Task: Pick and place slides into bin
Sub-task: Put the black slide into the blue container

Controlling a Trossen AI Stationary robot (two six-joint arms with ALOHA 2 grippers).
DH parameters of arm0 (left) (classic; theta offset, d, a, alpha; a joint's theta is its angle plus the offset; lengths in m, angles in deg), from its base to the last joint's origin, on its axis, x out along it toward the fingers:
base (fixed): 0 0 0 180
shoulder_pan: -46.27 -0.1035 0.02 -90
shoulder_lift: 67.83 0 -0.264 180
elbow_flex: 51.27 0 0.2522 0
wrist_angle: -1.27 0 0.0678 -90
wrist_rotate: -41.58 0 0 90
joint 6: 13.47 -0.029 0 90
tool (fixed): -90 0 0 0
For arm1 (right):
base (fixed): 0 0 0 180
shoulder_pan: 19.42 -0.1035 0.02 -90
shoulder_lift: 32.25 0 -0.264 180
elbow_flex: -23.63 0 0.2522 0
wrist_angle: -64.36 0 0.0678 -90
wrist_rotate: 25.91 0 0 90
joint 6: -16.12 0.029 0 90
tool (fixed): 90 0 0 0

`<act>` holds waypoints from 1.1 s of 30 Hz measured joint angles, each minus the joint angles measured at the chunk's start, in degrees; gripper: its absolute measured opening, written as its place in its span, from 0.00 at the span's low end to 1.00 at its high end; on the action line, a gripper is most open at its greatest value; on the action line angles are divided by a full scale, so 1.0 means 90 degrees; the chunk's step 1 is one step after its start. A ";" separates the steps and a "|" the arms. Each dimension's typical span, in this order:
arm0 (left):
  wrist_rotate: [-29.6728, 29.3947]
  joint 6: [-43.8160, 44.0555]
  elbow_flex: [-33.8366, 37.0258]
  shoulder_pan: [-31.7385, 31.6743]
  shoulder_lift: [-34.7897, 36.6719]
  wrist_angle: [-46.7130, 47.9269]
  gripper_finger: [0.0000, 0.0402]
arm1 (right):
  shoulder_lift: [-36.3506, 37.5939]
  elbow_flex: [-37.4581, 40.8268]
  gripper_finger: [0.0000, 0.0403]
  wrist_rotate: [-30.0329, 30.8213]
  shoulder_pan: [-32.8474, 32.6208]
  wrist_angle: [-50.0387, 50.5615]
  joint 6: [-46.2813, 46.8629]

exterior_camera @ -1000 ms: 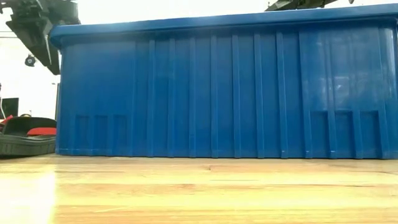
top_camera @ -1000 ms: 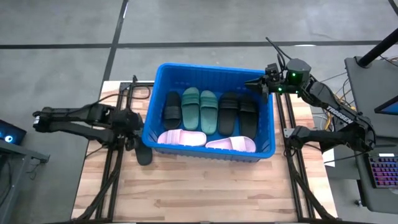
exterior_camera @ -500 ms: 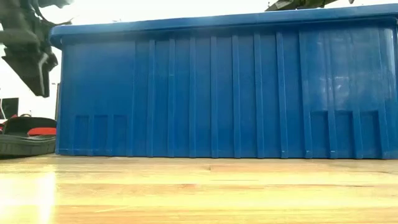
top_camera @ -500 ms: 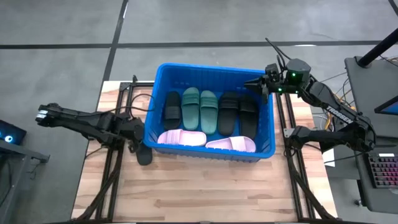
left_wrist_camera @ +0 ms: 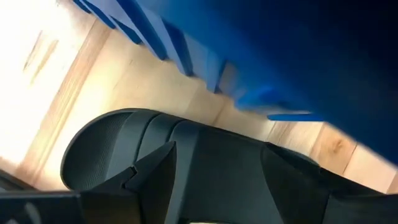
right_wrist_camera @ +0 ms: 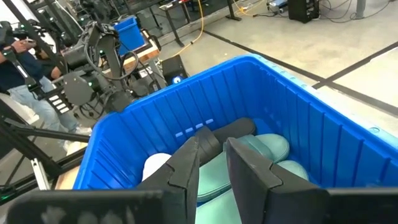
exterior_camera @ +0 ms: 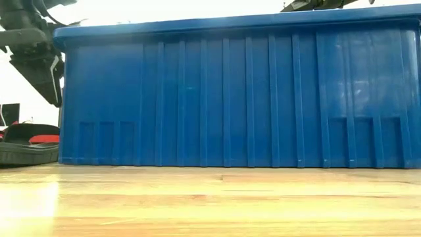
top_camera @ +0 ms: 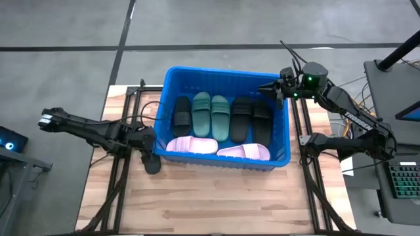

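1. The bin [top_camera: 167, 77] sits at the far edge of the wooden surface [top_camera: 210, 203]. The high view shows seven slides inside it: a black one [top_camera: 182, 112], a dark green pair [top_camera: 210, 116], a black pair [top_camera: 251, 119], and two pale pink ones [top_camera: 192, 145] lying crosswise along the near wall.
2. The eighth slide, black [top_camera: 151, 162], lies on the surface just outside the bin's near left corner. The low view shows it [exterior_camera: 27, 143] flat on its sole, just beside the bin wall [exterior_camera: 237, 99]; that view hides all of the bin's contents.
3. The left gripper [top_camera: 148, 143] hangs directly above this slide. The left wrist view shows the slide's strap and footbed [left_wrist_camera: 205, 168] close beneath, with one dark finger [left_wrist_camera: 152, 180] in front of it and nothing grasped; fingers part open.
4. The right gripper [top_camera: 264, 87] waits over the bin's far right corner. The right wrist view shows its fingers [right_wrist_camera: 193, 158] with a narrow gap, empty, the green slides [right_wrist_camera: 249, 158] below.
5. That view alone shows a person [right_wrist_camera: 22, 68] in the room beyond.
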 joint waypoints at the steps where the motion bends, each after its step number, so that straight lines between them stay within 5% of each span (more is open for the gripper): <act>1: -0.0036 0.0075 0.0001 0.0007 -0.0030 -0.0011 0.54 | 0.0000 0.0000 0.18 0.0000 0.0000 0.0002 -0.0007; 16: 0.0673 0.0493 -0.0197 0.0151 0.0044 0.0294 0.54 | 0.0000 0.0000 0.19 -0.0005 0.0000 0.0016 -0.0119; 25: 0.0436 0.0641 -0.0299 0.0241 0.0147 -0.0058 0.54 | 0.0002 0.0000 0.17 -0.0010 0.0000 0.0022 -0.0141; 33: 0.0464 0.0805 -0.1414 0.0620 0.0357 0.1824 0.54 | 0.0002 0.0000 0.19 -0.0010 0.0000 0.0022 -0.0145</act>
